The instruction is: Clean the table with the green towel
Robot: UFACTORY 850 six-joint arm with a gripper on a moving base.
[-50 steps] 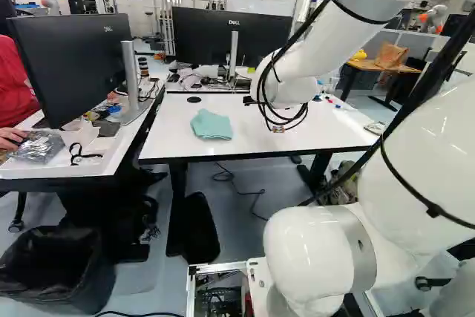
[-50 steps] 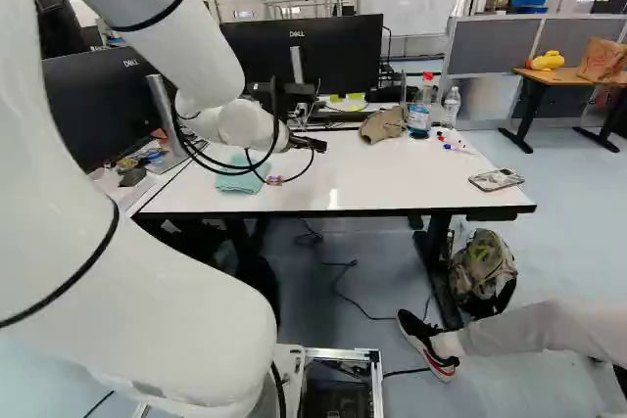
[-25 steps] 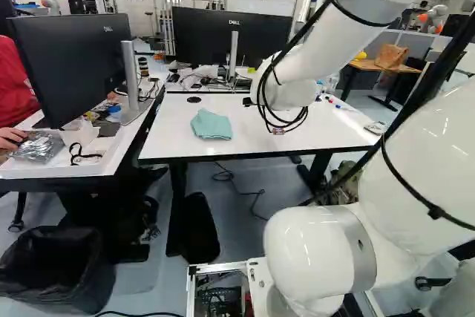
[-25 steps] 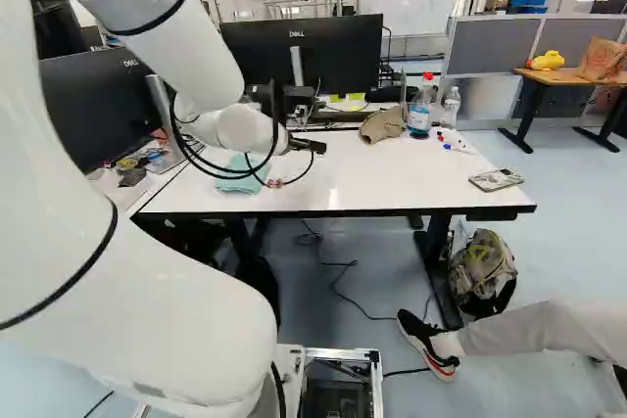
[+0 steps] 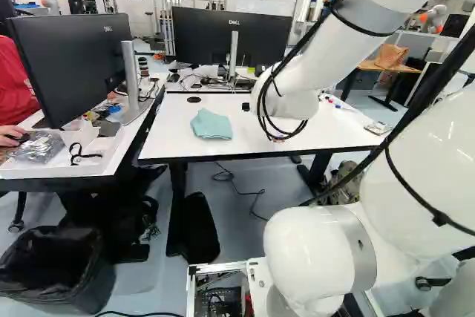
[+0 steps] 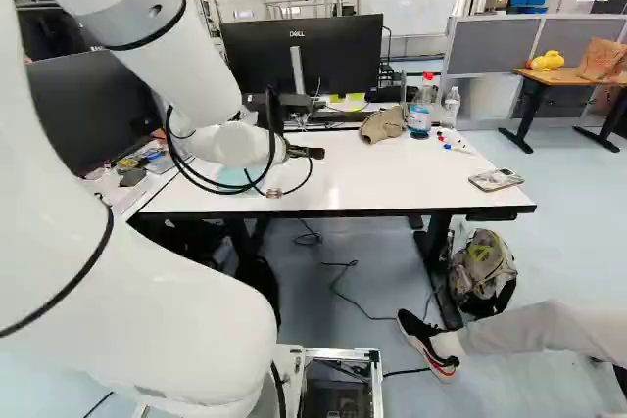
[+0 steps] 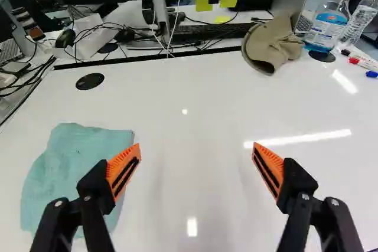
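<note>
lining far edge of table [image 7: 195, 98] | tan cap [image 7: 273, 42] | blue-labelled bottle [image 7: 326, 26] | clear bottle [image 7: 359, 20]

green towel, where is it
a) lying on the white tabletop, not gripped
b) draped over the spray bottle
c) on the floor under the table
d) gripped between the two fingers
a, since the green towel lies on the white tabletop, off to one side of the open gripper, whose fingers stand wide apart with no cloth pinched between them.

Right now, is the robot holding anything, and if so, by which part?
Nothing is held: the hand is open, its fingers wide apart, and the towel lies on the table.
</note>
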